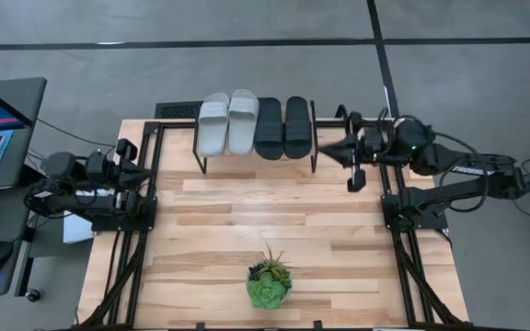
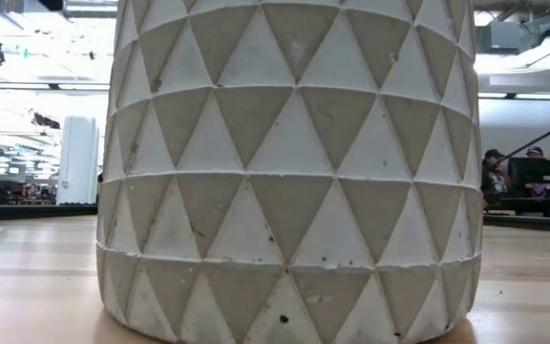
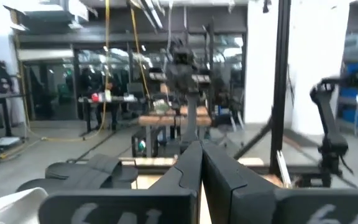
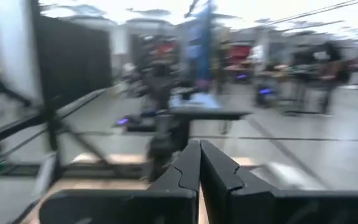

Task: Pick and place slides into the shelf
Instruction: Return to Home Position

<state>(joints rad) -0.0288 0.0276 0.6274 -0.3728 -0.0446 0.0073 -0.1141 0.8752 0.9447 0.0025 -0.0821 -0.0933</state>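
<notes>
Both tucked — left hand [image 1: 144,171], right hand [image 1: 324,151]

Low view: white faceted plant pot [image 2: 294,172] fills the frame, its top cut off, and blocks most of the bench [image 2: 27,287] behind it. Left wrist view: grey slide [image 3: 11,202] cut by the picture's edge; black slide [image 3: 86,174] partly hidden behind the left gripper [image 3: 199,146].

Right gripper [image 4: 199,149] with jaws pressed together, wooden table [image 4: 92,186], workshop floor [image 4: 328,155] beyond
</notes>
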